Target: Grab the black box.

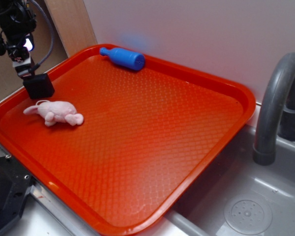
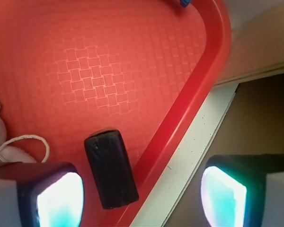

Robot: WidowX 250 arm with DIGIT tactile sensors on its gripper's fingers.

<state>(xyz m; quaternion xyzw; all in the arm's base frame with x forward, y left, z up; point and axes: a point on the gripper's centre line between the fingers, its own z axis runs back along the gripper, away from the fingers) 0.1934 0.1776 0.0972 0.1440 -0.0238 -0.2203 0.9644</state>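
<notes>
Gripper (image 2: 142, 194) hangs with jaws spread wide at the frame's bottom, empty, over the red tray's (image 2: 180, 118) rim. Between the pads but nearer the left one lies the black box (image 2: 110, 168); I'd centre over it, then descend and close.

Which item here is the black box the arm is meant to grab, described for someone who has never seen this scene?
Start at the big orange tray beside the grey sink. Go to its far left edge, right under the gripper, just behind the pink toy mouse. The black box sits there: a small matte black block, the only dark thing on the tray, unlike the blue bottle.
</notes>
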